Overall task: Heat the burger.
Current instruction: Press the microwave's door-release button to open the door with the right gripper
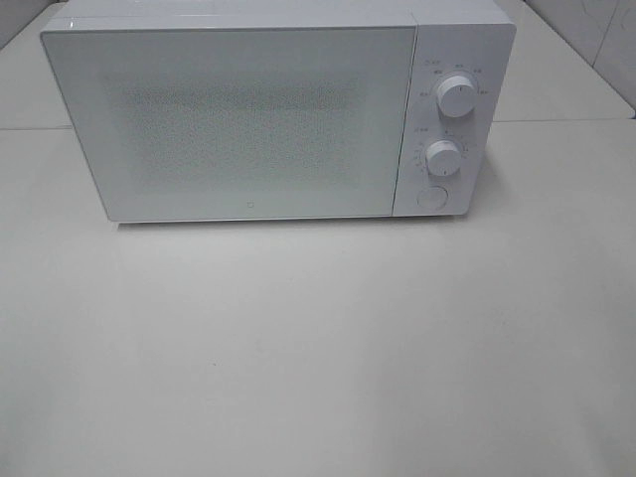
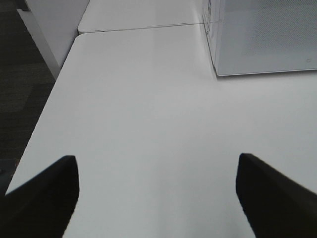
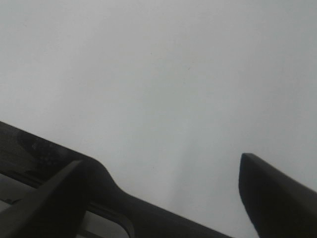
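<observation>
Saw shut white boxy microwave (image 1: 238, 119) at twelve o'clock on pale flat table (image 1: 318, 348). Found left claw (image 2: 157, 163) and right claw (image 3: 161, 161) spread wide, empty.

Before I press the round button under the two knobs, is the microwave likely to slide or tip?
Tipping seems unlikely: the microwave is a wide, low box sitting flat on the table. It probably feels heavy, yet that surface looks smooth, so a firm press might creep it backward. The button sits near one front corner, so it may twist slightly.
</observation>
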You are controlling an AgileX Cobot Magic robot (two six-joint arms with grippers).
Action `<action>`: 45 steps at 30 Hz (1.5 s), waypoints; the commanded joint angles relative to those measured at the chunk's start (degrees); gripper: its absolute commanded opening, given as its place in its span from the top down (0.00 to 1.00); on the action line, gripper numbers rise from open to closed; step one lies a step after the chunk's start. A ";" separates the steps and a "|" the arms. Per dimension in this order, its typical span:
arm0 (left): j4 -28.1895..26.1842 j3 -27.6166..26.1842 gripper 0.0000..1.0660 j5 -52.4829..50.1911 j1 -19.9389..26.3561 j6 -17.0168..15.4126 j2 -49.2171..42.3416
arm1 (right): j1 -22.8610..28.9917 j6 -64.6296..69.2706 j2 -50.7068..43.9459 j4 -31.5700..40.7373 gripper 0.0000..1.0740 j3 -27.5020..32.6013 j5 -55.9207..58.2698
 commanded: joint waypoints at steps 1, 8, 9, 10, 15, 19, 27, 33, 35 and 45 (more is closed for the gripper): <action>-0.06 0.11 0.25 -0.11 0.11 -0.34 -1.15 | -3.44 -0.34 -7.45 -0.92 0.29 2.01 0.69; -0.06 0.11 0.25 -0.11 0.11 -0.34 -1.15 | -17.53 -5.16 -22.46 -0.86 0.29 4.47 0.80; -0.06 0.11 0.25 -0.11 0.11 -0.34 -1.15 | -17.53 -5.16 -22.46 -0.86 0.29 4.47 0.80; -0.06 0.11 0.25 -0.11 0.11 -0.34 -1.15 | -18.79 -4.98 -24.41 -0.80 0.29 4.81 0.92; -0.06 0.11 0.25 -0.11 0.11 -0.34 -1.15 | -25.27 -4.41 -33.52 -0.74 0.29 6.59 1.83; -0.06 0.11 0.25 -0.11 0.11 -0.34 -1.15 | -27.62 -4.13 -36.04 0.00 0.29 7.28 1.72; -0.06 0.11 0.25 -0.11 0.11 -0.34 -1.15 | -34.15 -2.18 -40.68 3.50 0.29 7.56 0.97; -0.06 0.11 0.25 -0.11 0.11 -0.34 -1.09 | -34.15 -2.41 -40.68 3.09 0.29 7.68 0.97; -0.06 0.11 0.25 -0.11 0.11 -0.34 -1.09 | -34.15 -2.41 -40.68 3.09 0.29 7.68 0.97; -0.06 0.11 0.25 -0.11 0.11 -0.34 -1.09 | -34.03 -2.41 -40.68 3.09 0.29 7.73 0.97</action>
